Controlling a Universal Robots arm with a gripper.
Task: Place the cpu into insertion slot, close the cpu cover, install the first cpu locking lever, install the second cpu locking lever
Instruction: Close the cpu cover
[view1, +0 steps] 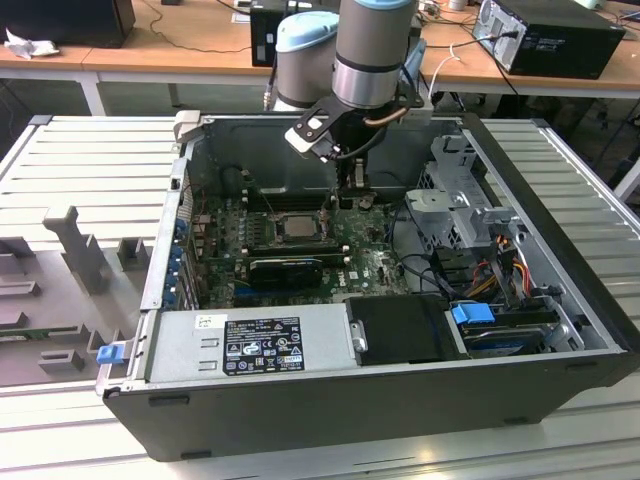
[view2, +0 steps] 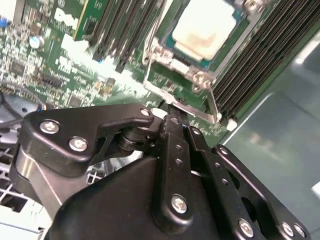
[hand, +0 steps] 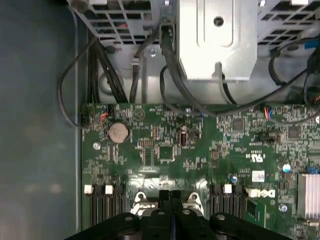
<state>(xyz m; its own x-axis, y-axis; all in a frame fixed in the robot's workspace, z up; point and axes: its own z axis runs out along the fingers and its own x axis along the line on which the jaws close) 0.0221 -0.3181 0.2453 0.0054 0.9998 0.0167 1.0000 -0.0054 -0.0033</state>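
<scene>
The small square cpu with its pale grey metal top (view2: 207, 25) sits in the socket on the green motherboard (view2: 60, 60). In the second wrist view the thin silvery-dark cpu cover (view2: 167, 57) frames it and looks to lie flat, with 2 thin wire levers (view2: 148, 37) along the socket's sides. The exterior view shows the chip (view1: 297, 226) as a pale patch mid-board inside the open black computer case (view1: 400, 400).

The black gripper (view2: 172, 120) hangs just beside the socket's edge, its 2 fingers pressed together; whether they pinch anything cannot be told. The first wrist view shows that same meeting line of the gripper (hand: 170, 192), plus a round silver coin battery (hand: 118, 131) and a grey metal bracket (hand: 215, 40) beyond the board.
</scene>
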